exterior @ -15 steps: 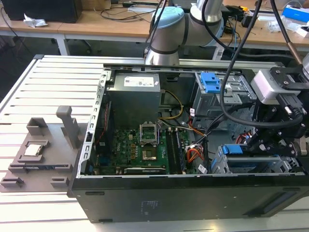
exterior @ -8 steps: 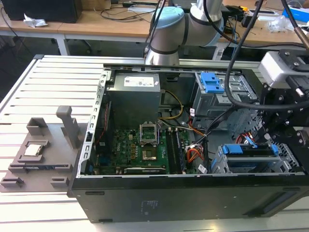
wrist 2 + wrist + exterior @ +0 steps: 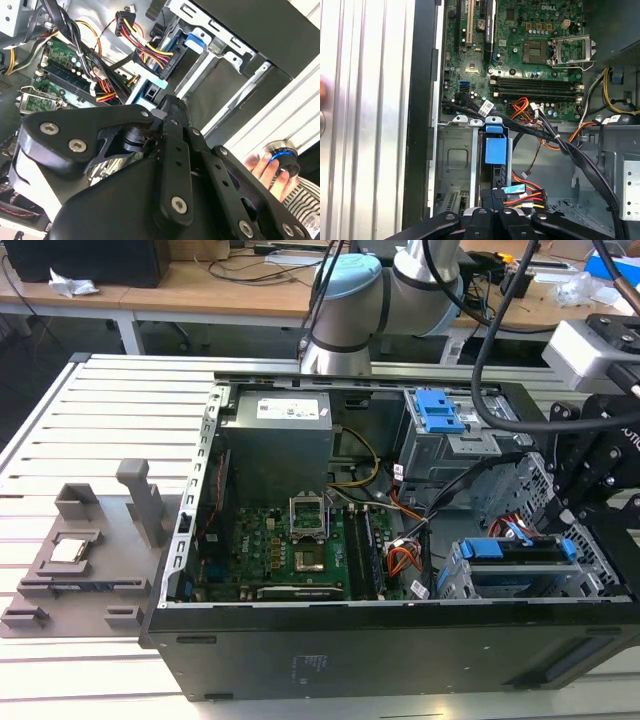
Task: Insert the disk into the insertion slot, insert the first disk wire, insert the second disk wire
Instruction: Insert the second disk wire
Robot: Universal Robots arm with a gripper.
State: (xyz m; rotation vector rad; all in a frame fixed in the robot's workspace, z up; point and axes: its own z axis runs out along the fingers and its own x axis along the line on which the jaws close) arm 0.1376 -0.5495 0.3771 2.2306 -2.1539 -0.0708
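**Disk seated in the drive cage, gripper at its end**

Slatted metal table (image 3: 60, 420) carries the open computer case (image 3: 300, 660) in the exterior view; the disk (image 3: 520, 558) lies in the insertion slot (image 3: 455, 585) at that view's right.

First wrist view: the gripper (image 3: 492, 210) sits at the disk's (image 3: 495, 150) end, beside red-yellow wires (image 3: 530, 197); its fingers are shut and grip nothing.

Second wrist view: a hand (image 3: 267, 172) rests on a blue-ringed knob (image 3: 282, 157).

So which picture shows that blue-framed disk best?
The exterior view: the disk lies in the insertion slot, its blue frame seen across its width. The first wrist view shows its blue handle end-on; the second shows a blue sliver.
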